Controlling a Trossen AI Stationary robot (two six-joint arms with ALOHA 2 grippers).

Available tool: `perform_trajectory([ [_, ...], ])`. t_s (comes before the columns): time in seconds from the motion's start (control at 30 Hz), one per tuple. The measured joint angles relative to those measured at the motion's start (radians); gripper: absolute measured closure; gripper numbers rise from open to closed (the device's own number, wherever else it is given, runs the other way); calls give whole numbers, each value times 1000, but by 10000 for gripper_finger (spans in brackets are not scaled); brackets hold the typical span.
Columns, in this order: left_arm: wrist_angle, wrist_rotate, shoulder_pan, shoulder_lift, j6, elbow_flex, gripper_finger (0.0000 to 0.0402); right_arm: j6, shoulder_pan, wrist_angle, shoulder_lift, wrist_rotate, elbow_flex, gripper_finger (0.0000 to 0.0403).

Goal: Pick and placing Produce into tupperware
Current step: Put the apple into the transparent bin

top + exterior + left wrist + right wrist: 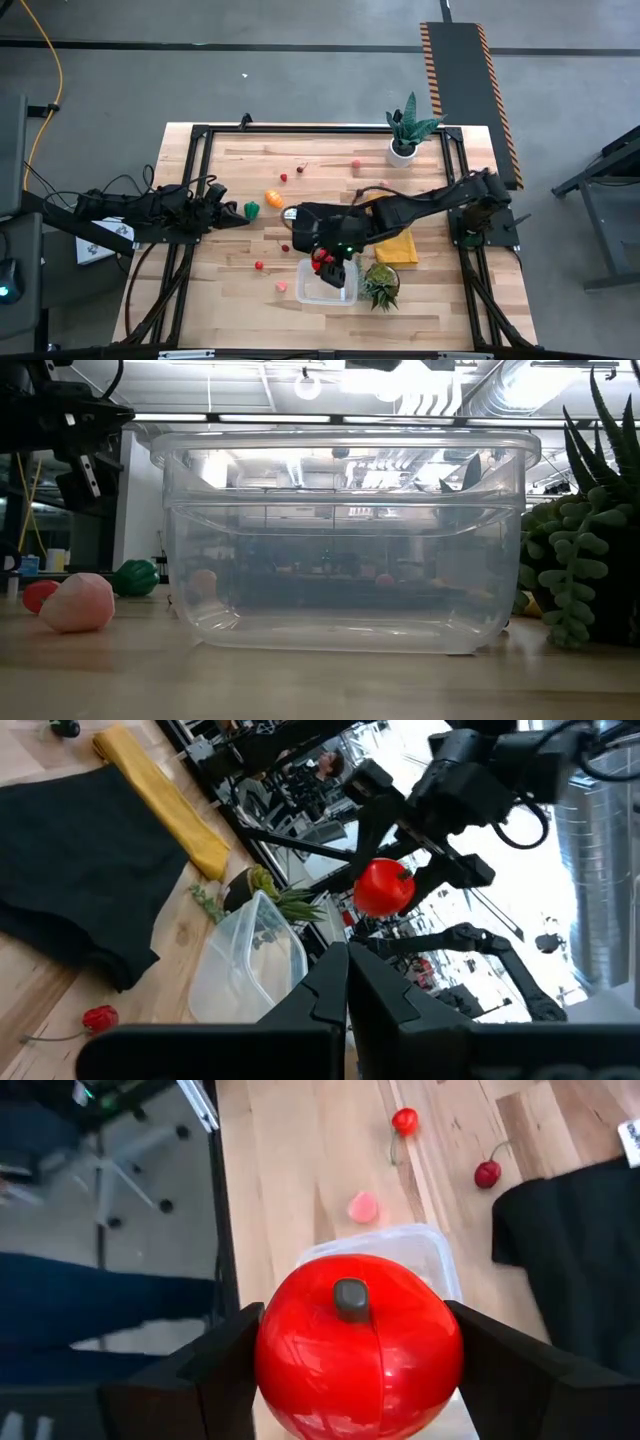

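From above I see my right claw [333, 262] spread wide around the red tomato [322, 256], holding it just over the clear tupperware [322, 290] near the front of the surface [230, 180], though the arm hides much of the tub; my left claw [236, 212] waits closed beside the green produce [251, 210]. At surface level the tupperware [345, 540] looks empty and upright, long side toward me. My right wrist shows both fingers [215, 1365] clamping the tomato [358, 1345], stem up.
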Motion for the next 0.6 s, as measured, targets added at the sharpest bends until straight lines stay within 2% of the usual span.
perform_trajectory([
  [0.13,0,1,0,0,1,0,401,-63,-2,-193,116,0,204,138],
  [0.3,1,8,0,0,2,0,401,-88,-2,-355,232,0,383,138],
  [0.4,1,8,0,0,2,0,401,-89,-2,-409,278,0,439,138],
  [0.6,1,8,0,0,2,0,401,-89,4,-424,327,0,452,138],
])
